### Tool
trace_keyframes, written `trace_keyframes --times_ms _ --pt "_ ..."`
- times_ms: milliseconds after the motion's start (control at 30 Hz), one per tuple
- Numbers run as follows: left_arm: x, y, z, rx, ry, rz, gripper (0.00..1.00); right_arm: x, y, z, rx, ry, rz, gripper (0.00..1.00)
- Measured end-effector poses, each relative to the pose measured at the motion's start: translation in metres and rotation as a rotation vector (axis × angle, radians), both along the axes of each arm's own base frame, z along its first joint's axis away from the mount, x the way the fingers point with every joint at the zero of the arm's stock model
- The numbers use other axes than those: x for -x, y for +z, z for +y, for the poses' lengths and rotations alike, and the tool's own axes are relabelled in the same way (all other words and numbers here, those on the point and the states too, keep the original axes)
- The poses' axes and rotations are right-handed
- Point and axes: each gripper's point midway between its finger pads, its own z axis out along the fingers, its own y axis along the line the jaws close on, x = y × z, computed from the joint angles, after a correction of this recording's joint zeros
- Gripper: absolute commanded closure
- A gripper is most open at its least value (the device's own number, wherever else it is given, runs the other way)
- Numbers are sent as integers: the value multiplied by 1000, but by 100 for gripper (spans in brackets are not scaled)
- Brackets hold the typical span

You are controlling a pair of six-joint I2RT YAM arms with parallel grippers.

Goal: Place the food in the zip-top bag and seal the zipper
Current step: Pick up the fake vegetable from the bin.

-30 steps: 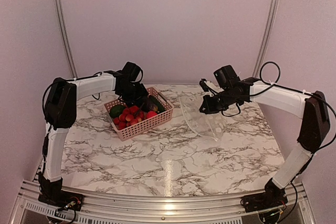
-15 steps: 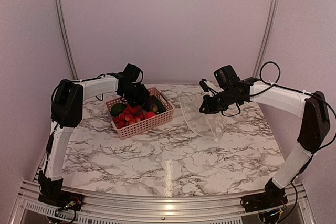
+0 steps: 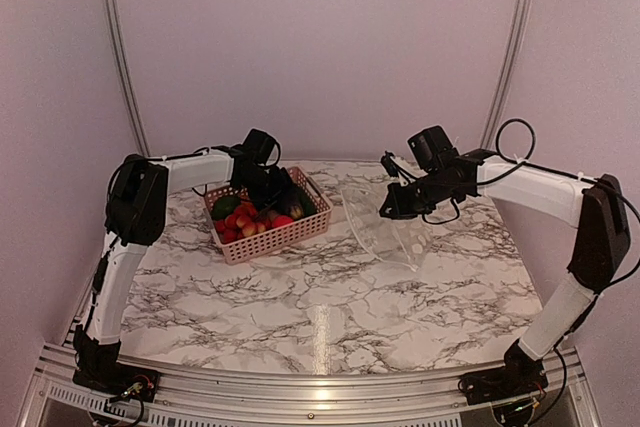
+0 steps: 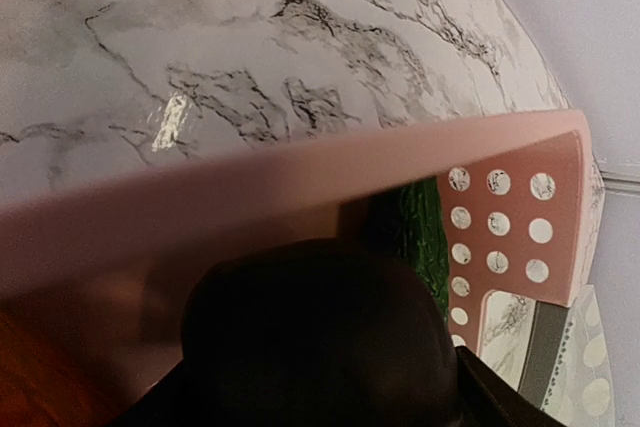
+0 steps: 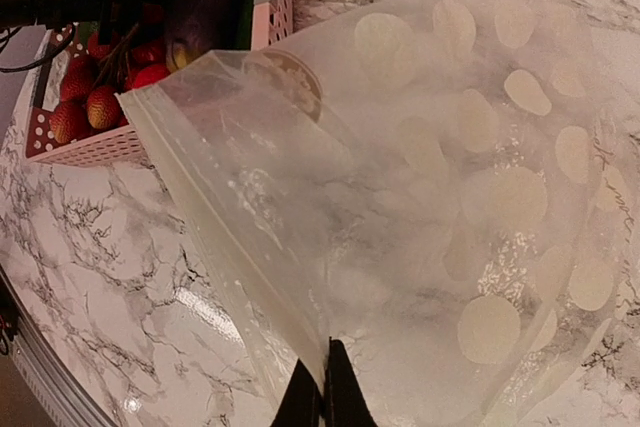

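Reaching down into the pink lattice plastic basket (image 3: 272, 238) at the far left of the white, grey-veined marble table (image 3: 330, 297), the left claw (image 3: 278, 190) sat low among the food, with its fingers hidden from the overhead camera by its own black body. Its wrist camera showed the basket's pink wall close up, the marble beyond it, and a dark blur and a green piece below it; that claw was wide, but whether it was holding a piece could not be told. All the food in view lay in the basket: a heap of small red toy produce pieces (image 3: 243, 223) toward its near left side, and a rounded green toy piece (image 3: 224, 209) at its left end. Just beside the basket on its right was the clear, soft zip-top bag (image 3: 392, 232) printed with white round dots. It was held up at a slant above the table, with its mouth edge turned toward the basket. The right claw (image 3: 384, 211) was pinched narrow on that mouth edge, its two dark fingertips pressed together with the plastic between them, gripping at the zipper (image 5: 228, 247), the thin clear strip running along the opening. From the right wrist camera the bag's dotted body spread away from the grip across the marble, and the basket's corner with its red pieces showed beyond the mouth.
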Motion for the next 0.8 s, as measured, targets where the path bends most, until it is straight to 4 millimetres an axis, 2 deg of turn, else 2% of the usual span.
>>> trace_keyframes --times_ms 200,267,333,467,600,700,800 --pt "8 2 5 -52 -12 -18 32 4 2 -1 -12 -7 4 100" --pt "12 9 8 -82 -20 -38 33 6 3 -2 -13 -7 4 100" --pt "14 24 13 -102 -34 -75 34 6 5 -1 -15 -6 0 100" --pt "14 80 15 -118 -65 -213 39 7 7 0 -18 -2 -4 100" --pt "17 155 18 -109 -98 -412 39 10 8 0 -15 -1 10 100" --pt "28 205 20 -85 -116 -543 39 11 19 4 -25 3 11 100" --pt "42 236 17 -64 -143 -628 40 10 37 11 -50 7 0 100"
